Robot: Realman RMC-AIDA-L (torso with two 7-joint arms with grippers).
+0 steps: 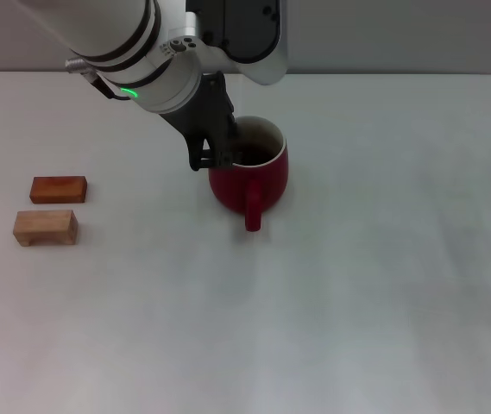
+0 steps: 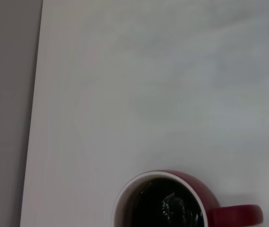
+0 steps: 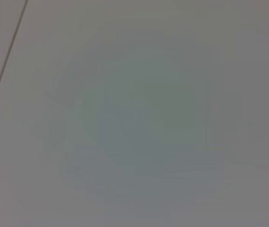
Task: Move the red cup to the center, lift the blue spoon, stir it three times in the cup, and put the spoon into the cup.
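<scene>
Your left claw [image 1: 219, 155] sits at the cup [image 1: 254, 177] rim, mid-tabletop [image 1: 357, 285]; I cannot tell its opening or what it holds. The spoon isn't visible. You seem at the stirring or drop-in step; next, check the spoon. The right claw is parked at the far right edge.

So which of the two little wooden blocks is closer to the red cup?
The reddish-brown block is closer to the red cup. It sits farther back on the table than the paler tan block, which lies nearer the robot.
</scene>
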